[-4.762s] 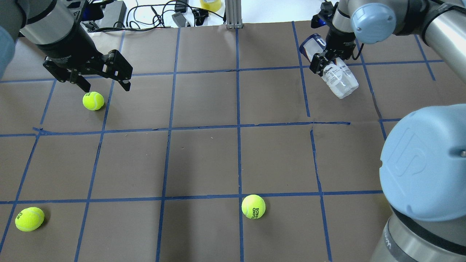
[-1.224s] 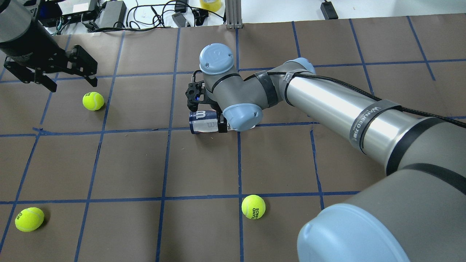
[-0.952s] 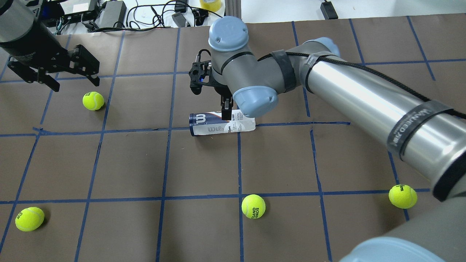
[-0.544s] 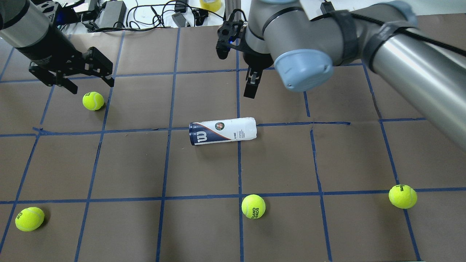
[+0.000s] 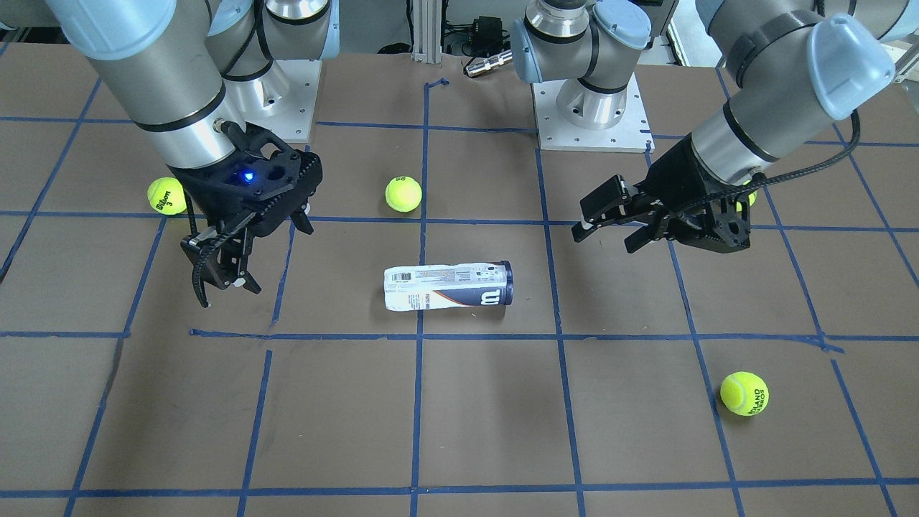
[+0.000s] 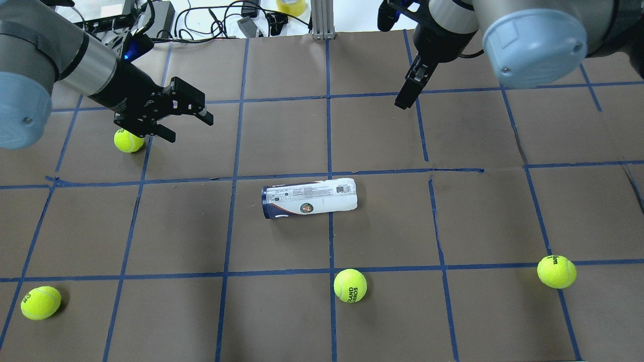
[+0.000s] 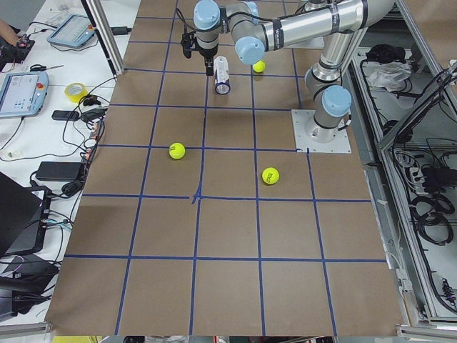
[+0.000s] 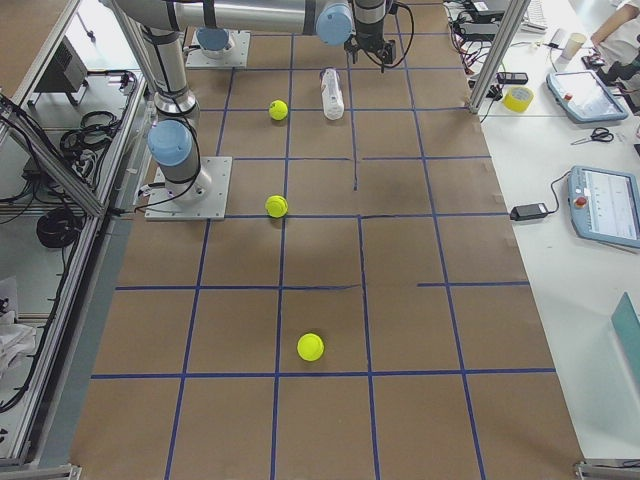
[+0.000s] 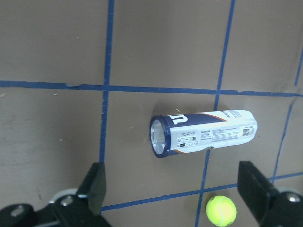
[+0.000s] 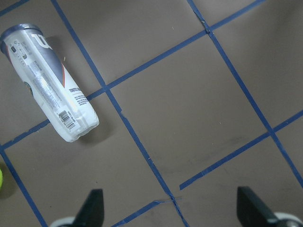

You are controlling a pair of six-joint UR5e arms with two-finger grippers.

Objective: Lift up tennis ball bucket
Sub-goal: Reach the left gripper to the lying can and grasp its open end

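Note:
The tennis ball bucket [image 6: 309,197] lies on its side in the middle of the table, dark blue rim toward the robot's left. It also shows in the front view [image 5: 449,286], the left wrist view [image 9: 203,134] and the right wrist view [image 10: 49,97]. My left gripper [image 6: 188,125] is open and empty, above the table to the far left of the bucket [image 5: 607,233]. My right gripper [image 5: 226,287] is open and empty, raised to the far right of it [image 6: 402,100]. Neither touches the bucket.
Several yellow-green tennis balls lie around: one under the left gripper [image 6: 129,140], one near left [image 6: 41,302], one near centre [image 6: 350,285], one near right [image 6: 556,271]. Cables and a tape roll [image 6: 291,5] sit beyond the table's far edge.
My right gripper let go of the bucket on the table and has pulled up and away to the far right. The bucket rolled slightly nearer. My left gripper has moved right, toward the centre.

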